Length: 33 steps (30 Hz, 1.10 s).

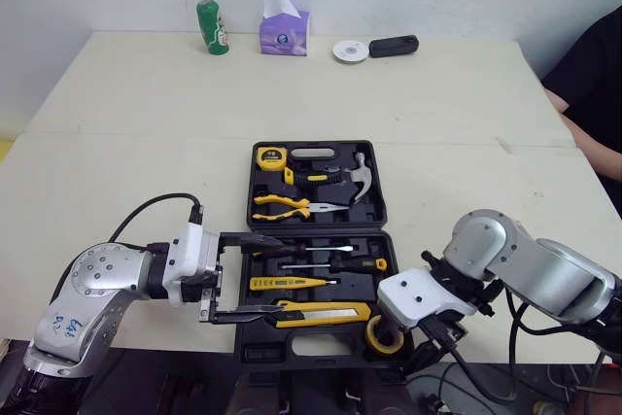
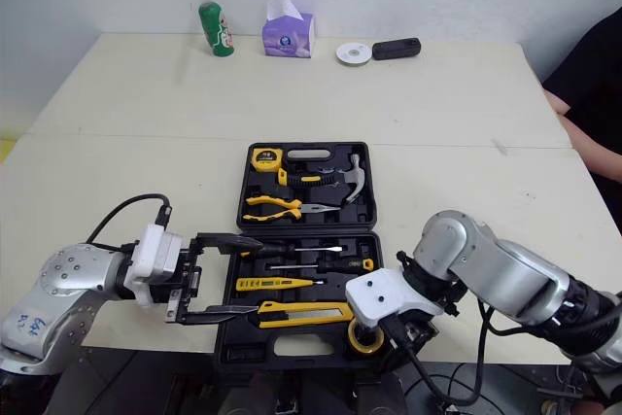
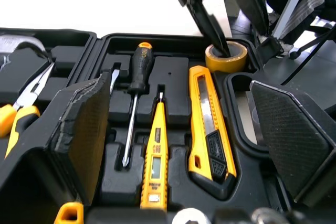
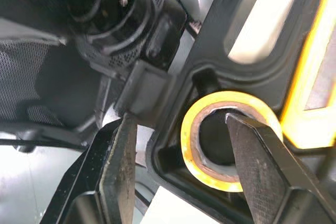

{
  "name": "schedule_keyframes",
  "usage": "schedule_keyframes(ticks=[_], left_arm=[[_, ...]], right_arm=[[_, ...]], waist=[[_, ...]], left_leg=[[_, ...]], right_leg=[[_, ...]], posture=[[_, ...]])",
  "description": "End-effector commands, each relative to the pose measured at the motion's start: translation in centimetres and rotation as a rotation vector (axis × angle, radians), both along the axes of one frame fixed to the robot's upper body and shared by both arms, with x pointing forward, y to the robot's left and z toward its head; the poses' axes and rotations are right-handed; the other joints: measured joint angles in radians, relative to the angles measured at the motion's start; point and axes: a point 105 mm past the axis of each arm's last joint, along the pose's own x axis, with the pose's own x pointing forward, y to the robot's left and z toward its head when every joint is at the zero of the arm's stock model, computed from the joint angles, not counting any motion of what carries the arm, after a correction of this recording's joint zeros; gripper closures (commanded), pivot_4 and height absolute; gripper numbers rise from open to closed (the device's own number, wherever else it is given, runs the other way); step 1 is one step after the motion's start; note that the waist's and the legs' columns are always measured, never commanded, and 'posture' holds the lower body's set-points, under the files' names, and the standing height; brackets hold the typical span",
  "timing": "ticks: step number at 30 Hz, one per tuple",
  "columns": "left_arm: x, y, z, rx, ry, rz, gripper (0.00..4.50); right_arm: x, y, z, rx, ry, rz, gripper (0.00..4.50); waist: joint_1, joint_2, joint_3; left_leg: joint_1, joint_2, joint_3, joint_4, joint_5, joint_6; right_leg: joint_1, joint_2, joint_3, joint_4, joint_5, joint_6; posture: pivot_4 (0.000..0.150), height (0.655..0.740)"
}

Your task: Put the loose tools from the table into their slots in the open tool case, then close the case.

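- Tape roll [image 4: 190,145], yellow, sits in the near right corner pocket of the open tool case [image 1: 292,349].
- Right gripper [image 4: 178,121] stands open over it: one finger inside the roll's hole, the other outside the case wall, gripping nothing.
- Left gripper [image 1: 272,277] hangs wide open and empty over the case's near left half.
- From the head, the right gripper hides part of the roll.
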Motion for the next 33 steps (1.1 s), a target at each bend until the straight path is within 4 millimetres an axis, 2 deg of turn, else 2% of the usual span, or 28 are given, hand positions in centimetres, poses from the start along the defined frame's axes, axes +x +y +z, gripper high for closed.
schedule_keyframes(ticks=[1,3,6,9,13,15,17,19,20,21,22,23,26,30,33], left_arm=[[-0.1,0.2,0.5,0.013,-0.044,-0.005,0.00],[0.0,0.3,0.5,0.013,-0.047,-0.003,0.00],[0.1,0.4,0.6,0.007,-0.051,0.003,0.00],[0.2,0.6,0.6,0.007,-0.047,0.009,0.00],[0.2,1.2,0.4,0.017,-0.038,0.017,0.00],[0.4,1.4,0.4,0.030,-0.040,0.022,0.00],[0.7,1.3,0.5,0.028,-0.046,0.024,0.00],[0.8,1.2,0.6,0.025,-0.048,0.023,0.00],[0.8,1.2,0.6,0.024,-0.047,0.022,0.00],[0.6,1.0,0.6,0.022,-0.041,0.017,0.00],[0.5,0.9,0.5,0.021,-0.034,0.013,0.00],[0.4,0.9,0.5,0.020,-0.030,0.011,0.00],[-0.3,0.6,0.4,0.018,0.001,-0.017,0.00],[-0.9,0.5,0.4,0.030,0.021,-0.040,0.00],[-1.1,0.9,0.2,0.063,0.014,-0.053,0.00]], right_arm=[[-0.9,-0.4,1.8,0.028,0.038,0.026,1.71],[-0.8,-0.5,2.1,0.054,0.045,0.005,1.71],[-0.3,-0.6,2.8,0.182,0.063,-0.079,1.71],[0.1,-0.6,3.4,0.381,0.074,-0.192,1.71],[0.2,0.0,4.2,0.521,0.027,-0.243,1.71],[-0.5,0.1,4.0,0.578,0.035,-0.263,1.71],[-0.7,-0.1,3.2,0.614,0.031,-0.295,2.23],[-0.5,-0.3,2.1,0.628,0.023,-0.337,2.92],[-0.8,-0.7,1.3,0.611,0.024,-0.323,3.51],[-1.0,-0.7,0.8,0.639,0.021,-0.312,3.69],[-1.0,-0.6,0.4,0.660,-0.001,-0.302,4.32],[-1.0,-0.5,0.2,0.676,-0.020,-0.296,4.49],[-0.9,0.2,0.1,0.742,-0.068,-0.279,4.49],[-1.2,-0.2,-1.8,0.711,-0.080,-0.256,4.49],[-1.2,-0.2,-2.3,0.713,-0.090,-0.255,4.49]], waist=[[0.000,0.000,0.000],[0.000,0.000,0.000],[0.001,0.000,0.000],[0.005,-0.001,0.000],[0.003,-0.001,0.000],[0.003,-0.001,0.001],[0.005,-0.001,0.001],[0.009,-0.002,0.001],[0.010,-0.002,0.001],[0.010,-0.002,0.001],[0.011,-0.002,0.001],[0.013,-0.002,0.001],[0.012,-0.002,0.001],[0.010,-0.002,0.001],[0.014,-0.002,0.001]], left_leg=[[0.000,0.000,0.000,0.000,-0.001,-0.001],[0.000,0.000,0.000,0.000,-0.001,-0.001],[0.000,0.000,0.000,-0.001,-0.001,-0.001],[0.000,0.000,-0.001,-0.001,0.000,0.000],[0.000,0.000,-0.001,-0.001,0.000,0.001],[0.000,0.000,-0.001,-0.001,0.000,0.001],[0.000,0.000,-0.002,-0.002,0.000,0.000],[0.000,0.000,-0.002,-0.003,0.000,0.000],[0.000,0.000,-0.002,-0.002,0.000,0.000],[0.000,0.000,-0.002,-0.002,0.000,0.001],[0.000,-0.001,-0.001,-0.002,0.000,0.001],[0.000,-0.001,-0.001,-0.002,0.000,0.001],[0.000,-0.001,-0.001,-0.002,0.000,0.001],[0.000,0.000,-0.001,-0.002,0.000,0.001],[0.000,-0.001,-0.001,-0.002,0.000,0.001]], right_leg=[[0.000,0.000,0.000,0.000,0.000,0.000],[0.000,0.000,0.000,0.000,0.000,0.000],[0.000,0.000,0.000,-0.001,0.000,0.000],[0.001,0.000,-0.001,-0.001,0.000,0.000],[0.001,0.000,-0.001,-0.001,0.000,0.000],[0.001,0.000,-0.001,-0.001,0.000,0.000],[0.001,0.000,-0.002,-0.001,0.000,0.000],[0.001,0.000,-0.002,-0.001,0.000,0.000],[0.002,0.000,-0.003,-0.001,0.000,0.000],[0.002,0.000,-0.002,-0.001,0.000,0.000],[0.002,0.000,-0.002,-0.001,0.000,0.000],[0.002,0.000,-0.002,-0.002,0.000,0.000],[0.002,0.000,-0.002,-0.002,0.000,0.000],[0.002,0.001,-0.001,-0.001,0.000,0.000],[0.002,0.001,-0.001,-0.001,0.000,0.000]], posture=[[0.150,0.7400],[0.150,0.7400],[0.150,0.7400],[0.150,0.7400],[0.150,0.7400],[0.150,0.7400],[0.150,0.7400],[0.150,0.7400],[0.150,0.7400],[0.150,0.7400],[0.150,0.7400],[0.150,0.7400],[0.150,0.7400],[0.150,0.7400],[0.150,0.7400]])
